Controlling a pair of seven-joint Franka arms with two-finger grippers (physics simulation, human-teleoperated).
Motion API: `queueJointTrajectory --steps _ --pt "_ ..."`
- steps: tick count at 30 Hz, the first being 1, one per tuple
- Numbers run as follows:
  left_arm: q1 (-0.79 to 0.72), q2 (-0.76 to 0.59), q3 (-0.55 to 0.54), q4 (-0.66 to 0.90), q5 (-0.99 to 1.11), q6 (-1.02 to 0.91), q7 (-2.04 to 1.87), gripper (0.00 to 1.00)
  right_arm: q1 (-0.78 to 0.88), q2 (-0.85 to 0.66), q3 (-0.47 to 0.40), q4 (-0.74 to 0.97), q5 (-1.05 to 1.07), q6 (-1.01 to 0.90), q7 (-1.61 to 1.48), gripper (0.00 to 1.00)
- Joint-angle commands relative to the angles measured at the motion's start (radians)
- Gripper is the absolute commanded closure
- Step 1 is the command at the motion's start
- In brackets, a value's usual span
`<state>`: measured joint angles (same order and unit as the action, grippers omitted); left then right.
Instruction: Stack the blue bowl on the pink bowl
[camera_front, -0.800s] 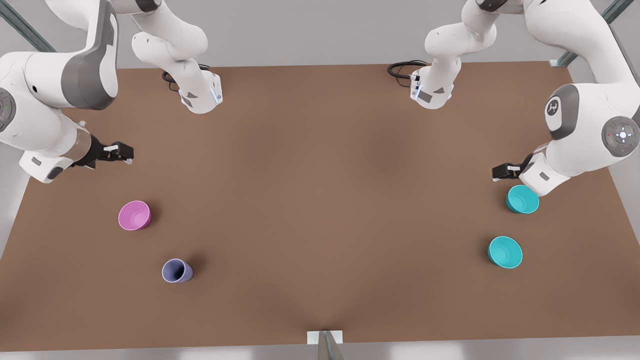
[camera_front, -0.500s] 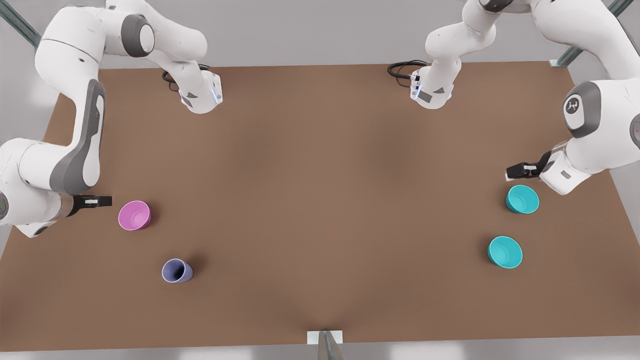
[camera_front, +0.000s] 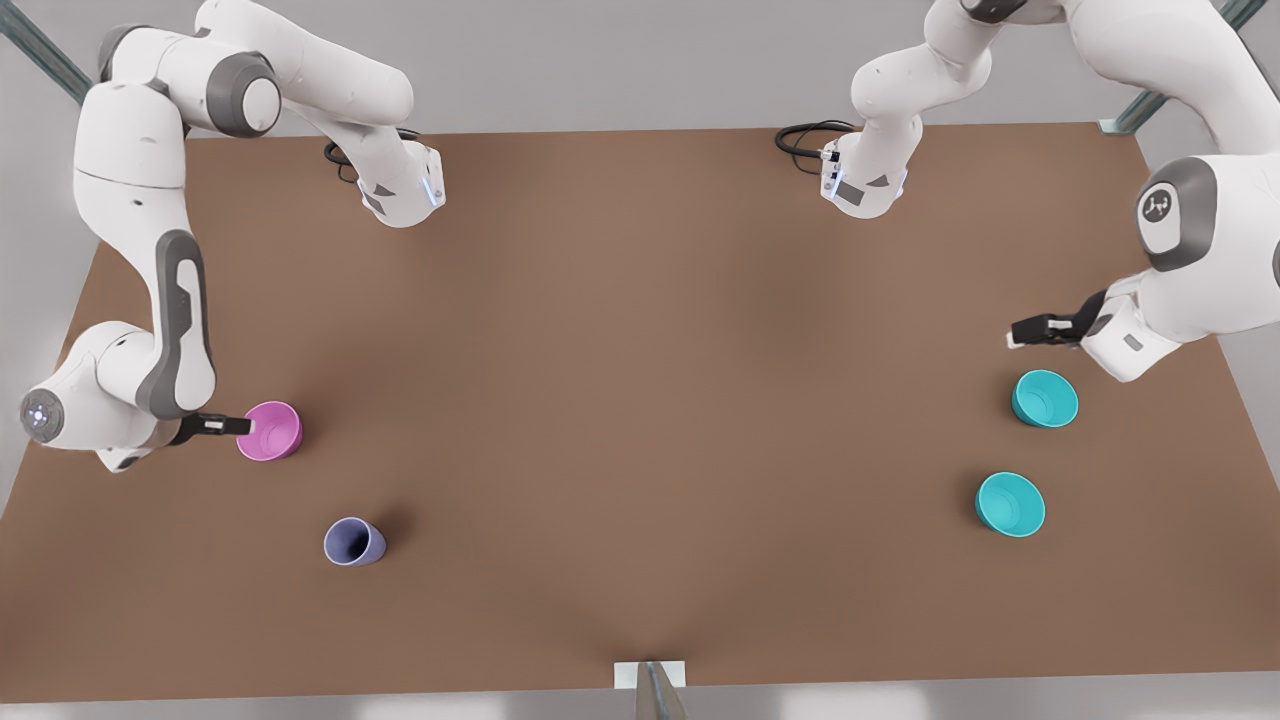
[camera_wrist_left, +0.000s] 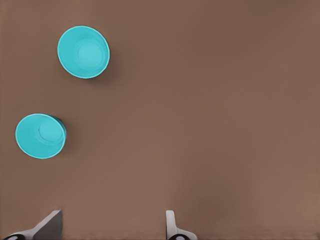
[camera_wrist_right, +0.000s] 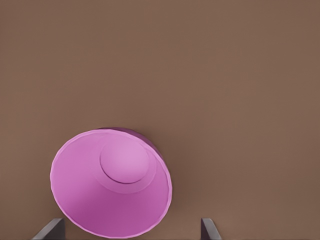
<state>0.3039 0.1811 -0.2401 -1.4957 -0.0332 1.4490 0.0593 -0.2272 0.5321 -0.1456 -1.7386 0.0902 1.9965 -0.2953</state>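
Right gripper (camera_front: 245, 426): at the pink bowl's (camera_front: 270, 431) rim on the front view's left. In its wrist view the fingers (camera_wrist_right: 50, 230) are spread, one tip to each side of the pink bowl (camera_wrist_right: 111, 182); both tips are cut off at the frame edge, and contact cannot be confirmed. Its forearm slopes down from a raised elbow over the table (camera_front: 640, 400).

Left gripper (camera_front: 1018, 335): held apart from both teal bowls, jaws spread with nothing between them, fingertips (camera_wrist_left: 170, 225) cropped. The nearer teal bowl (camera_front: 1045, 398) sits just beside it; the blue bowl (camera_front: 1010, 504) stands farther off. A lavender cup (camera_front: 354, 541) stands near the pink bowl.
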Motion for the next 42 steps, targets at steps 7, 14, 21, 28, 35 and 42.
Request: queueJointTrajectory --steps 7,14,21,28,35,42 --pt "0.006 -0.003 -0.001 0.003 -0.002 -0.079 0.011 0.0 -0.02 0.045 0.001 -0.048 0.051 0.202 -0.085 0.0" --pt "0.004 -0.002 -0.001 0.026 -0.004 -0.078 0.011 0.0 -0.027 0.072 0.003 -0.067 0.051 0.2 -0.084 0.21" --pt "0.006 0.001 -0.001 0.026 -0.002 -0.075 0.01 0.0 -0.023 0.091 0.008 -0.056 0.079 0.183 -0.148 0.79" --pt "0.006 0.0 -0.001 0.028 -0.001 -0.076 0.01 0.0 0.186 -0.037 0.077 -0.007 0.295 -0.084 -0.124 0.79" --pt "0.006 0.006 0.001 0.045 0.001 -0.075 0.01 0.0 0.669 0.109 0.075 0.293 0.422 -0.073 0.78 0.79" --pt "0.006 0.006 -0.001 0.045 0.001 -0.075 0.01 0.0 0.885 0.466 0.067 0.691 0.451 0.131 1.38 0.79"
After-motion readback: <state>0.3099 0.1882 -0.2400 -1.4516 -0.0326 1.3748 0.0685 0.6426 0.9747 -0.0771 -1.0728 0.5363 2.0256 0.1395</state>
